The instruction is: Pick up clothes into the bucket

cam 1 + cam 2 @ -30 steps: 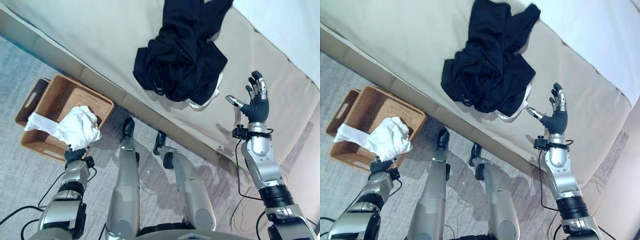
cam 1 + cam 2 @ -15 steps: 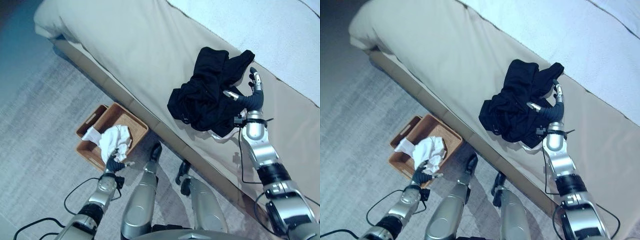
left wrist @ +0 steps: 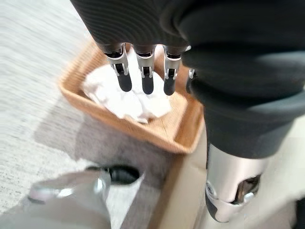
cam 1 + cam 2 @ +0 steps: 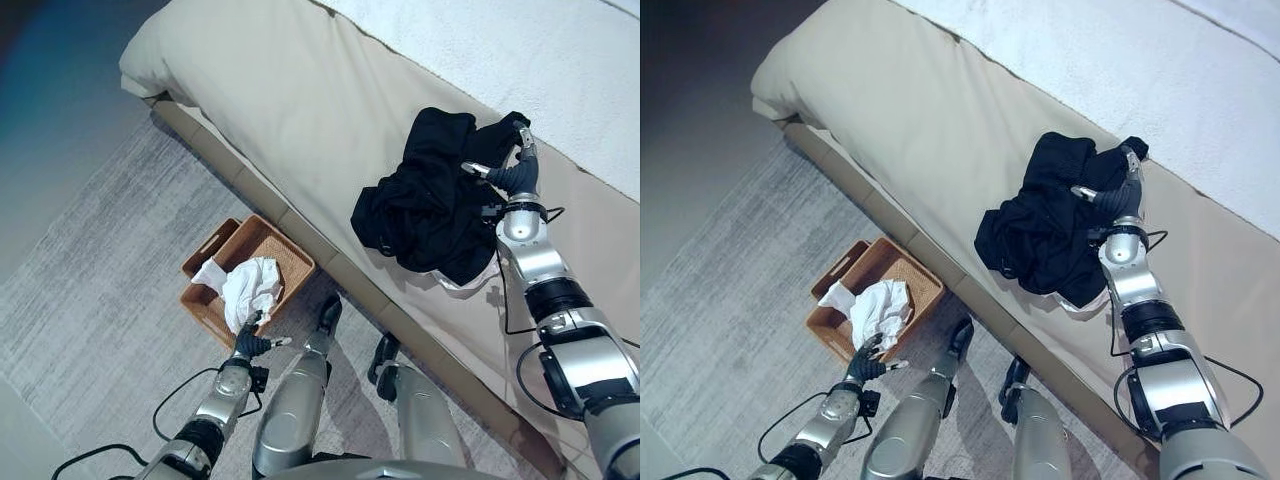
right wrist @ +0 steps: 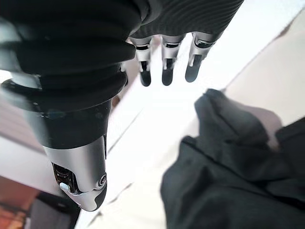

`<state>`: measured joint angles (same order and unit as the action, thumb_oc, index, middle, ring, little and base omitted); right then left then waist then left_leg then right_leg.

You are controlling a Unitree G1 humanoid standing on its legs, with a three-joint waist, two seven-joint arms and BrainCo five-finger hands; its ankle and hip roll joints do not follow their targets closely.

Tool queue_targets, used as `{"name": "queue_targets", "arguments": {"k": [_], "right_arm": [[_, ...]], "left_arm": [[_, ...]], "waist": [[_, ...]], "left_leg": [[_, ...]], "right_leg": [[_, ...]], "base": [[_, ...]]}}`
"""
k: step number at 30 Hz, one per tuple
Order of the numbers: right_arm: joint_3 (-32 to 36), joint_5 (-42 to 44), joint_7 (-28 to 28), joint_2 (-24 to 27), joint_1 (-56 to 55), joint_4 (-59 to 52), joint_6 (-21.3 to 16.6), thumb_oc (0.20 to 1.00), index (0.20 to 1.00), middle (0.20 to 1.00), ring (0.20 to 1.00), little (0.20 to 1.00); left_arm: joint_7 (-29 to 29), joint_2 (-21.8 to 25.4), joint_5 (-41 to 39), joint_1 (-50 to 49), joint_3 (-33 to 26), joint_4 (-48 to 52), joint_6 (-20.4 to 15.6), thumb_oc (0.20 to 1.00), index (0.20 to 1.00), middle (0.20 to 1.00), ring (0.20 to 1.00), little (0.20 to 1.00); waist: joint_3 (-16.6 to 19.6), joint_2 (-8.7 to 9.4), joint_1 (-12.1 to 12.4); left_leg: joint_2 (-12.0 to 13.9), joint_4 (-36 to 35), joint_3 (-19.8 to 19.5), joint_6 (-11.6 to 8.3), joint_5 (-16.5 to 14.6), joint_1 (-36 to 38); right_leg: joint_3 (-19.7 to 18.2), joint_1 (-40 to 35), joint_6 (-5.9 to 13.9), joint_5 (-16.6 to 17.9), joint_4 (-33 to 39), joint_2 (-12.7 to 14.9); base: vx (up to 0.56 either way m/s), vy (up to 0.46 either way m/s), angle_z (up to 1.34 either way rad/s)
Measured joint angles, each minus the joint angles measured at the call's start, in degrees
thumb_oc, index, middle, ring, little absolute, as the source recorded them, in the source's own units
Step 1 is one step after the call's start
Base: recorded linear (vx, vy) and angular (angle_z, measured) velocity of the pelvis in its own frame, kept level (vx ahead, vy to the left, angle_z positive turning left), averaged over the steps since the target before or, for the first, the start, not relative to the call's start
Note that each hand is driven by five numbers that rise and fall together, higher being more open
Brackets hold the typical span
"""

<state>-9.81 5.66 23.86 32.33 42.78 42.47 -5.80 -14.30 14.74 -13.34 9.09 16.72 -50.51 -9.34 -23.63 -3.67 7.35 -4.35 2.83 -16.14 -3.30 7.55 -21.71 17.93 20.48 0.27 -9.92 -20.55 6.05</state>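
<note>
Clothes, a black heap [image 4: 430, 205], are lying on the bed [image 4: 280, 110] while the right robot hand [image 4: 512, 172] is hovering spread over them (basket [image 4: 290, 262] already holding white cloth [image 4: 250, 288]), so a shallow grasp is risking trailing sleeves.

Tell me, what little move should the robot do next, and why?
Probably lower the right hand onto the crumpled black clothes and curl its fingers around them. That hand is open, at the pile's edge on the beige bed, holding nothing. The white cloth already lies in the brown woven basket on the floor, with the open left hand beside it.
</note>
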Motion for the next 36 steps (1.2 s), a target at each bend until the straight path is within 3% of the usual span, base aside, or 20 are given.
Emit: {"name": "queue_targets", "arguments": {"k": [9,19,27,33,34,35,36], "right_arm": [[-4.4,-2.2,-0.9,1.5,3.8,5.9,2.3,1.000,1.000,1.000,1.000,1.000],[-10.9,-2.3,-2.0,-0.2,15.6,21.9,3.7,1.000,1.000,1.000,1.000,1.000],[-17.2,-4.5,-4.9,-2.4,19.0,30.0,4.0,1.000,1.000,1.000,1.000,1.000],[-19.3,-6.2,-7.5,-4.9,19.2,30.3,4.6,1.000,1.000,1.000,1.000,1.000],[-19.9,-6.2,-7.9,-5.5,19.2,29.9,4.7,0.260,0.260,0.260,0.260,0.260],[-20.2,-6.2,-8.2,-5.8,19.2,29.6,4.7,0.200,0.200,0.200,0.200,0.200],[-20.6,-6.3,-8.5,-6.2,19.2,28.6,4.7,0.200,0.200,0.200,0.200,0.200]], "left_arm": [[-2.4,0.5,-3.5,0.0,-1.9,-0.4,-0.1,1.000,1.000,1.000,1.000,1.000],[-1.6,0.2,-3.7,-0.4,3.5,-2.5,-0.1,1.000,1.000,1.000,1.000,1.000],[-1.5,0.0,-3.7,1.2,4.7,-3.0,-0.1,1.000,1.000,1.000,1.000,1.000],[-1.5,0.0,-3.7,2.6,5.7,-2.8,0.0,1.000,1.000,1.000,1.000,1.000],[-1.5,0.0,-3.7,2.7,5.7,-2.7,0.0,1.000,1.000,1.000,1.000,1.000],[-1.5,0.0,-3.7,2.7,5.7,-2.7,0.0,1.000,1.000,1.000,1.000,1.000],[-1.4,0.0,-3.7,2.7,5.7,-2.7,0.0,1.000,1.000,1.000,1.000,1.000]], "waist": [[0.0,0.05,-0.1],[-0.2,-0.25,0.7],[-1.8,-1.46,1.7],[-2.4,-1.65,3.1],[-2.4,-1.65,3.0],[-2.4,-1.64,3.0],[-2.5,-1.57,3.0]], "left_leg": [[0.0,0.7,0.7,0.10,0.1,-2.0],[0.1,1.0,1.8,0.26,0.8,-4.6],[0.2,-0.3,-1.3,-0.57,2.2,-5.8],[0.3,-0.6,-2.8,-0.85,2.6,-6.1],[0.3,-0.6,-2.8,-0.87,2.6,-6.1],[0.3,-0.6,-2.8,-0.87,2.6,-6.1],[0.3,-0.6,-2.8,-0.87,2.6,-6.1]], "right_leg": [[-0.6,2.4,-0.03,0.0,-0.9,0.0],[-2.0,6.2,-0.03,0.0,-2.7,0.1],[0.6,7.1,-0.48,-0.3,-3.3,0.1],[1.9,7.3,-1.15,-0.7,-4.1,0.1],[2.0,7.3,-1.19,-0.7,-4.2,0.2],[2.0,7.3,-1.20,-0.8,-4.2,0.2],[2.0,7.3,-1.20,-0.8,-4.3,0.2]], "base": [[0.00,0.012,-0.03],[0.00,0.007,-0.05],[-0.02,-0.059,0.15],[-0.01,-0.033,0.12],[-0.01,-0.011,0.06],[0.00,0.000,0.00],[0.00,0.000,0.00]]}}
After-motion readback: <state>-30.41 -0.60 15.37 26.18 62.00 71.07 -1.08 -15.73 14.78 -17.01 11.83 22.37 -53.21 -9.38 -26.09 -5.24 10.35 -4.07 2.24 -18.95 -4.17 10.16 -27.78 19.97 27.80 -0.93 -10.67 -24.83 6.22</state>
